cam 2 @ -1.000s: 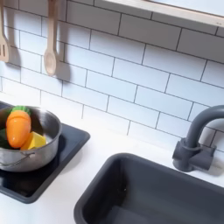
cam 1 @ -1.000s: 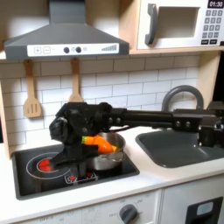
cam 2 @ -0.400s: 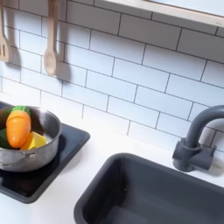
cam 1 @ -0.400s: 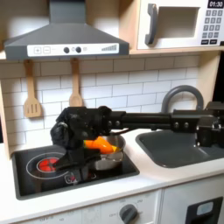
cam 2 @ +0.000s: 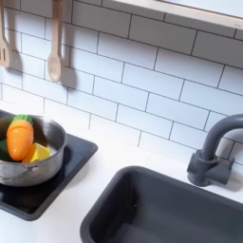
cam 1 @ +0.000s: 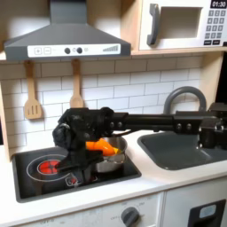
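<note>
A steel pot (cam 1: 110,162) stands on the black stove top (cam 1: 44,176). It holds an orange toy carrot (cam 1: 99,143) with a green top and a yellow piece (cam 2: 39,152). In the second exterior view the pot (cam 2: 28,169) and the carrot (cam 2: 19,138) sit at the left edge. My black arm (cam 1: 151,120) reaches from the first exterior view's right across to the stove. The gripper (cam 1: 74,167) hangs down just left of the pot, low beside the red burner (cam 1: 43,165). Its fingers are dark against the stove, so their gap is unclear.
A dark sink (cam 2: 161,209) with a grey faucet (cam 2: 211,152) lies to the right of the stove in both exterior views. Two wooden utensils (cam 1: 33,93) hang on the tiled wall. A range hood (cam 1: 62,40) and a microwave (cam 1: 182,22) sit overhead.
The arm's wrist and gripper have dropped slightly and shifted a little toward the pot. The pot and carrot have not moved.
</note>
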Robot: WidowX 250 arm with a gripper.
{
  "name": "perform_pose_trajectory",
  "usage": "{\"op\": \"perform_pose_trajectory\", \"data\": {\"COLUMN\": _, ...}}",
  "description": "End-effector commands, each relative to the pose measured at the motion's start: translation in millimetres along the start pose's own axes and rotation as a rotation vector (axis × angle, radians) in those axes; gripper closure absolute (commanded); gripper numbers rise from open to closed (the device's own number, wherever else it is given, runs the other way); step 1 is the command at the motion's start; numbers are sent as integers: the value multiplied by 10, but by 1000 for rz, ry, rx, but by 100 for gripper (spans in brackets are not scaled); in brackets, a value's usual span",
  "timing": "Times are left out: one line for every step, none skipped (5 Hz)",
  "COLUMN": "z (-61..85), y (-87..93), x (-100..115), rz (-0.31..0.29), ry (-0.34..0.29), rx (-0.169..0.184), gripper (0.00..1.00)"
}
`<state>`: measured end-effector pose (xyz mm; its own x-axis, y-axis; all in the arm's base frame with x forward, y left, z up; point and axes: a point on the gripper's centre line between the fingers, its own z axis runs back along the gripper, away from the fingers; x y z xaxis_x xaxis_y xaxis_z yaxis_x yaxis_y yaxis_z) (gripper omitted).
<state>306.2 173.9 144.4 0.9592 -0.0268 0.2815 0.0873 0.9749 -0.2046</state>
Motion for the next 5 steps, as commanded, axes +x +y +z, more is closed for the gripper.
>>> {"op": "perform_pose_trajectory", "data": {"z": -39, "y": -131, "x": 91, "rz": -34, "ry": -7, "rx": -24, "gripper": 100}}
{"op": "perform_pose_trajectory", "data": {"z": -49, "y": -127, "x": 69, "rz": -33, "ry": -3, "rx": -21, "gripper": 100}}
{"op": "perform_pose_trajectory", "data": {"z": -40, "y": -114, "x": 67, "rz": -29, "ry": -7, "rx": -15, "gripper": 100}}
{"op": "perform_pose_trajectory", "data": {"z": -57, "y": -97, "x": 56, "rz": -18, "ry": -12, "rx": -19, "gripper": 100}}
{"op": "perform_pose_trajectory", "data": {"z": -90, "y": -90, "x": 28, "rz": -18, "ry": 0, "rx": -25, "gripper": 100}}
